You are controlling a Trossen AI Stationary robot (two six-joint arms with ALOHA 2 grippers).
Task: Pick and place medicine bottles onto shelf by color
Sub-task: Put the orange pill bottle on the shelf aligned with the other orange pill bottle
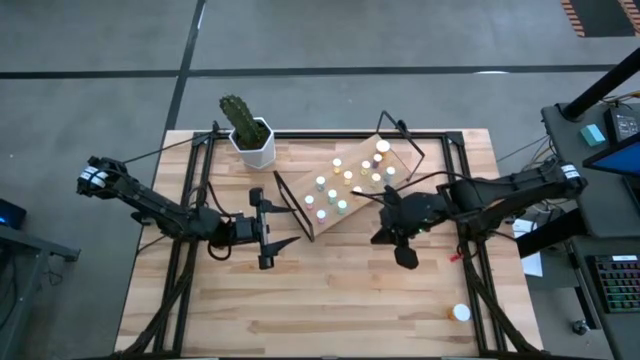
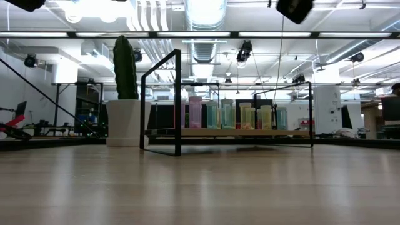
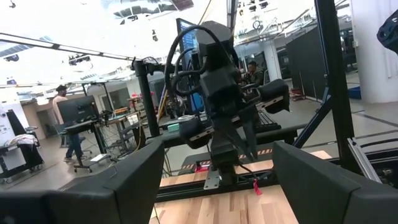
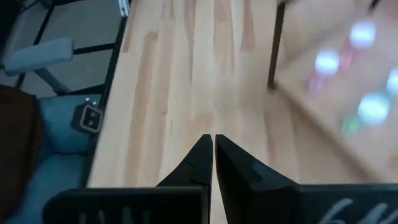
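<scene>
The light-wood shelf (image 1: 352, 185) on its black wire frame stands tilted at the table's far middle. It also shows in the low view (image 2: 231, 132). Several small bottles (image 1: 345, 180) with white, pale green and yellow caps stand on it. They show in the low view too (image 2: 225, 115). One white-capped bottle (image 1: 460, 313) stands alone near the table's near right corner. My left gripper (image 1: 280, 226) is open and empty to the left of the shelf's near end. My right gripper (image 1: 392, 238) is shut and empty above the table, just near of the shelf's right part, pointing down (image 4: 213, 143).
A white pot with a green cactus (image 1: 250, 135) stands at the far left of the shelf; it shows in the low view too (image 2: 125, 122). Black frame rails run along the table's sides (image 1: 185, 250). People and desks show in the room behind (image 3: 68, 130).
</scene>
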